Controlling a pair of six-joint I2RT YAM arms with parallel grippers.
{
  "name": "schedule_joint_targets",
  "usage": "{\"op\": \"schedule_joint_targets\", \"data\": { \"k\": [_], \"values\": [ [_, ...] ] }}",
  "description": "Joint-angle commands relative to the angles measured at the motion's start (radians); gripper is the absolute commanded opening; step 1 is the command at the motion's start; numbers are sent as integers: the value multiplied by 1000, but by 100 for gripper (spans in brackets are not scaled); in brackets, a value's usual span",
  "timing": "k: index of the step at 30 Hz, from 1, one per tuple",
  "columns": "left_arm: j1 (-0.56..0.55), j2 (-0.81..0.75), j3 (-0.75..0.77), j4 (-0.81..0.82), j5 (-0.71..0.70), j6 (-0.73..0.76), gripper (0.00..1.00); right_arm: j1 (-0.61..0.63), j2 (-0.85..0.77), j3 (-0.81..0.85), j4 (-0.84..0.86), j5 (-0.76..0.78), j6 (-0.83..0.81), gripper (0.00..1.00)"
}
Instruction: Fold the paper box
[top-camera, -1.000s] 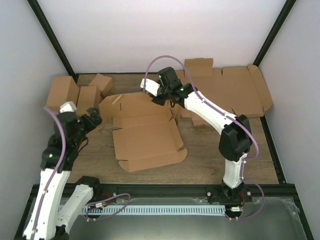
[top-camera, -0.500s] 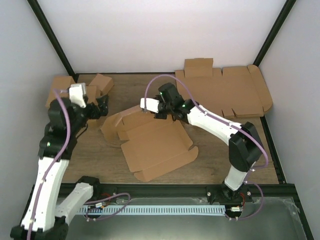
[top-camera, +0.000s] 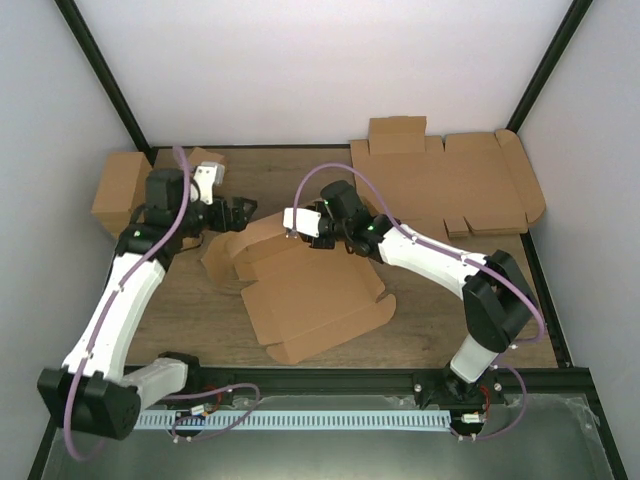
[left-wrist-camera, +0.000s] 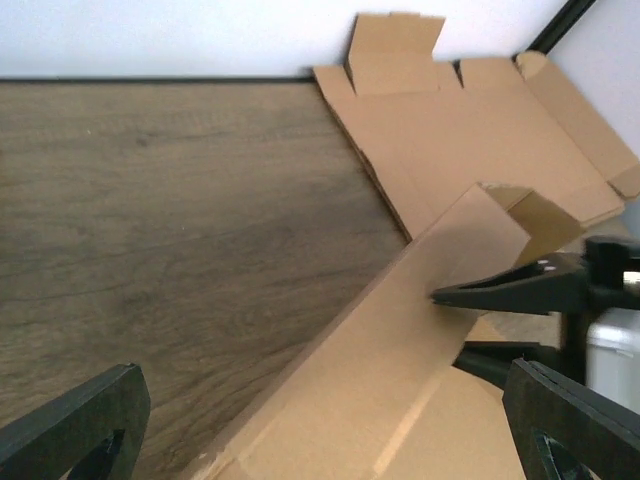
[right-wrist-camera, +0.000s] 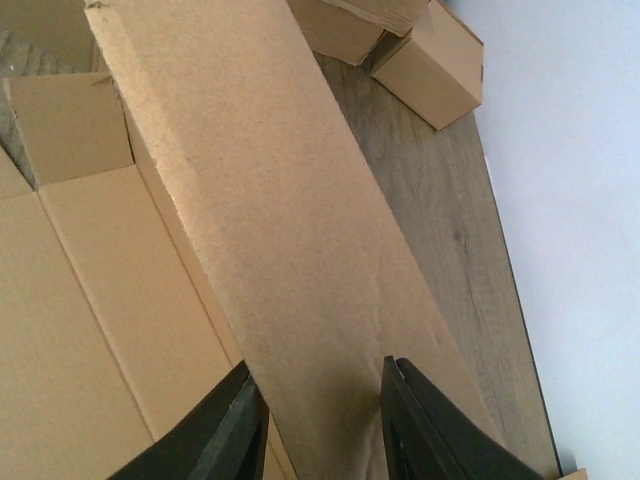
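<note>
The left tool (top-camera: 238, 211) has swung across to the paper box (top-camera: 315, 295) while the right tool (right-wrist-camera: 318, 368) loosens.

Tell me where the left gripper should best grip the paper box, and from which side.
Probably the raised flap of the paper box, near its left end, coming from the left with the left gripper astride its free top edge. That flap stands tilted up; the rest lies mostly flat. The right gripper straddles the other end.

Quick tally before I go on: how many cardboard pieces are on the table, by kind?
Half-folded paper box: 1
Wide flat sheet: 1
Small closed cartons: at least 2; part of that corner is hidden
Total: at least 4
</note>
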Motion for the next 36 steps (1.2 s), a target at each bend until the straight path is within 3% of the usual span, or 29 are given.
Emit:
{"op": "schedule_joint_targets", "data": {
  "k": [1, 3, 9, 14, 15, 17, 18, 26, 36],
  "values": [
    [-2, 143, 28, 22, 38, 23, 100, 9, -21, -6, 7, 29, 54, 33],
    [-4, 216, 46, 16, 40, 20, 100, 9, -28, -6, 24, 46, 75, 40],
    [-18, 341, 54, 75, 93, 19, 100, 7, -127, -53, 80, 48, 183, 44],
    [-24, 389, 90, 87, 204, 30, 100, 6, -242, -118, 116, 2, 391, 50],
    [-24, 397, 100, 79, 199, 31, 100, 3, -268, -145, 133, -8, 427, 56],
    [-24, 411, 121, 65, 192, 31, 100, -9, -328, -199, 167, -44, 503, 96],
    [-24, 416, 131, 59, 195, 29, 100, -15, -362, -229, 187, -49, 546, 99],
    [-24, 404, 180, 87, 280, 19, 100, -79, -567, -415, 196, 63, 879, 100],
    [-27, 513, 247, 19, 312, 17, 100, -263, -670, -603, 164, 32, 1178, 100]
  ]
}}
